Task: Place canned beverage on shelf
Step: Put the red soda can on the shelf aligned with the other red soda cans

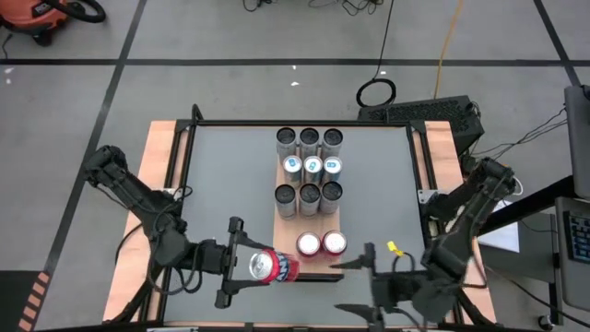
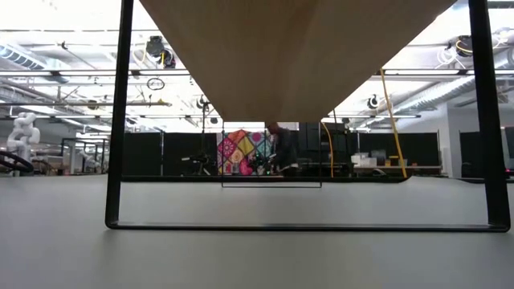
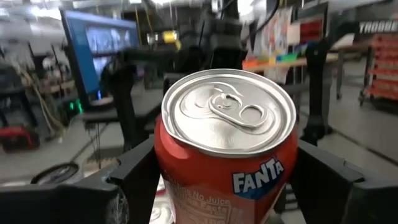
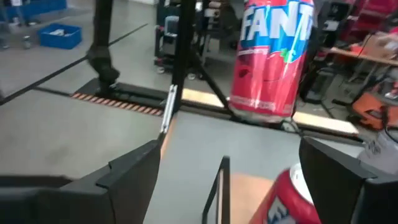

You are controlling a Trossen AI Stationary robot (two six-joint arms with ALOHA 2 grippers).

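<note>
Between left fingers (image 3: 124,186), red Fanta can (image 3: 227,155), silver top

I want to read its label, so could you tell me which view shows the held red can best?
The left wrist view: the red can fills it, lid and Fanta label sharp. The right wrist view shows its side; the high view shows it small; the low view misses it.

Red Fanta can (image 1: 274,266), silver top, blue-white logo; light-brown wood-grain shelf (image 1: 314,261); grey tabletop (image 1: 230,175).
</note>
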